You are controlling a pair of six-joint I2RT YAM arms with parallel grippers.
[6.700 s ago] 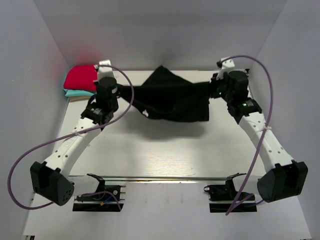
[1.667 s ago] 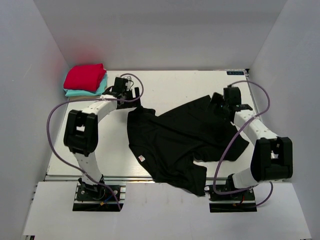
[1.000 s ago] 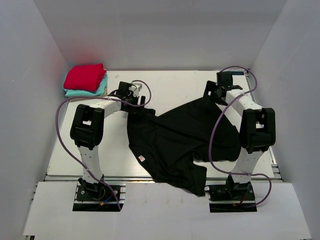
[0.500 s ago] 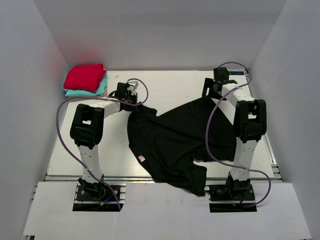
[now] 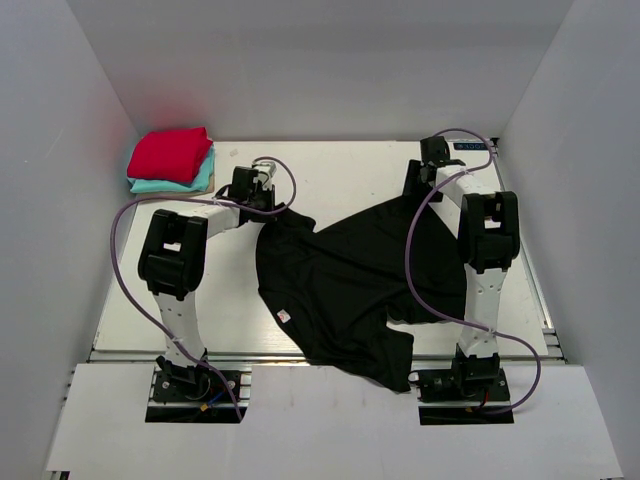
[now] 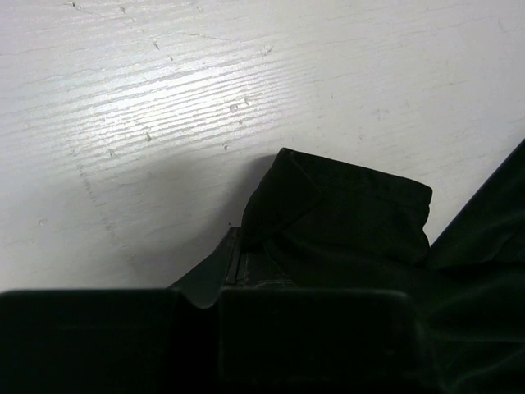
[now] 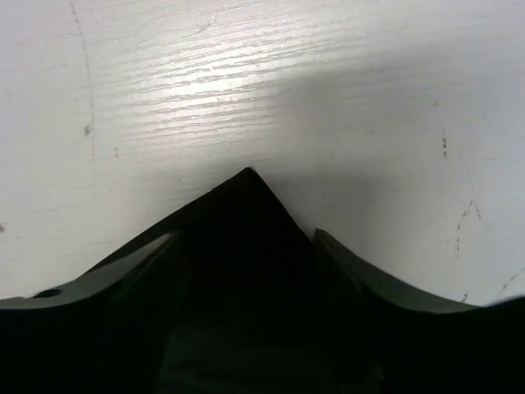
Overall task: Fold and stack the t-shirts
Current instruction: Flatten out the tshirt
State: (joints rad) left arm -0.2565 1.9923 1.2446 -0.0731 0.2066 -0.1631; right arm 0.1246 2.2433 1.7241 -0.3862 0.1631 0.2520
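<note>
The large black t-shirt (image 5: 360, 280) lies crumpled across the middle of the white table. My left gripper (image 5: 272, 205) is low at its far-left corner and shut on that corner. In the left wrist view a fold of black cloth (image 6: 344, 213) sticks out past the left gripper (image 6: 246, 264). My right gripper (image 5: 417, 190) is at the shirt's far-right corner. In the right wrist view its fingers (image 7: 131, 264) stand apart on either side of the pointed cloth tip (image 7: 246, 213). A folded red t-shirt (image 5: 170, 153) rests on a folded teal one (image 5: 178, 184) at the far left.
White walls close in the table on the left, back and right. A metal rail (image 5: 300, 352) runs along the near edge in front of both arm bases. Purple cables (image 5: 118, 260) loop beside each arm. A small white tag (image 5: 284, 317) shows on the black shirt.
The black shirt, earlier stretched in the air between both grippers, now lies on the table. In the last second my left gripper shut on its corner; the right's jaws narrowed around the far-right corner.
</note>
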